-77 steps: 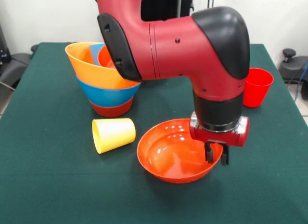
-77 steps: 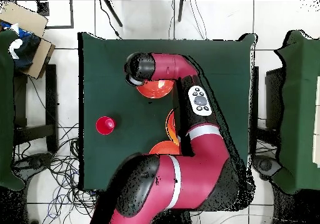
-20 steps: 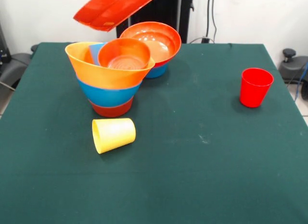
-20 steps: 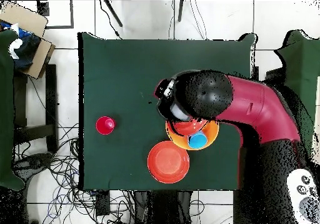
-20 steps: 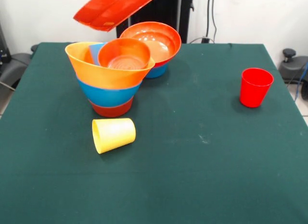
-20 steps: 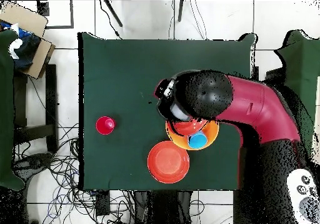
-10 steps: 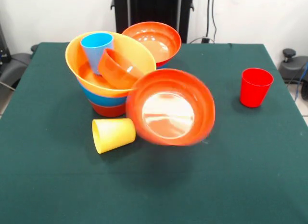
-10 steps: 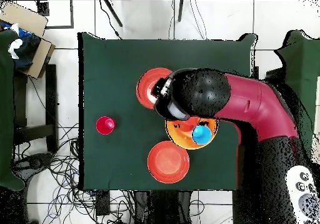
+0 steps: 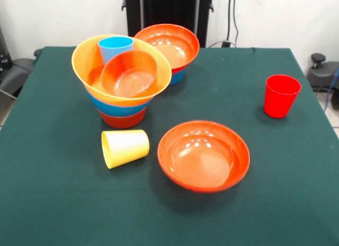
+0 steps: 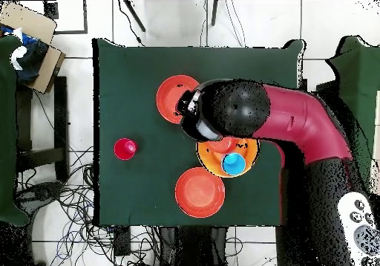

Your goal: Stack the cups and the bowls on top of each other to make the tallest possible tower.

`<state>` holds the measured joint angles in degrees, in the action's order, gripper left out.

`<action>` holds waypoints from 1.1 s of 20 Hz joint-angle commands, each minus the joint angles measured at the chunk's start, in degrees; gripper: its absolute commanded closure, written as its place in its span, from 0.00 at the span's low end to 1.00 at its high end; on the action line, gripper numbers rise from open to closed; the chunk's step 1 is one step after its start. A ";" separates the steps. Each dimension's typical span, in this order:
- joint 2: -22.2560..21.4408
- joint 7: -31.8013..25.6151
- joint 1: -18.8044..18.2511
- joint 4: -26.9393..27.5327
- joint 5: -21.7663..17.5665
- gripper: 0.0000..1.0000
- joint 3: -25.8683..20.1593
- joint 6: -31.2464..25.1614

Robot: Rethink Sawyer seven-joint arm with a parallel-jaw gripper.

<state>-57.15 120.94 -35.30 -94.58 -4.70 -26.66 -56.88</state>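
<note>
Green table [image 9: 296,166] — white wall [image 9: 275,16], perhaps tiled floor [image 10: 171,21].

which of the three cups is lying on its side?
The yellow cup, beside the tower. The red cup stands upright; the light blue cup sits in the tower.

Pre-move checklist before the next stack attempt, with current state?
1. Wide red-orange bowl upright on the table, apart from other things: ok.
2. Yellow cup upright: not ok, on its side.
3. Red cup upright, alone: ok.
4. Tower: small bowl sits tilted in the orange bowl, beside the blue cup: not ok.
5. Gripper state: holding nothing; open or closed, cannot tell.
</note>
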 commanded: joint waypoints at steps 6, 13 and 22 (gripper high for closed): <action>9.39 -6.05 3.67 -1.32 -5.97 0.00 -2.81 6.76; 14.60 -2.51 9.21 7.95 -8.36 0.00 -0.99 3.61; 20.52 -2.41 12.14 14.52 -9.22 0.00 0.03 4.66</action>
<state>-42.89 120.94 -24.75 -85.48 -9.74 -27.05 -53.48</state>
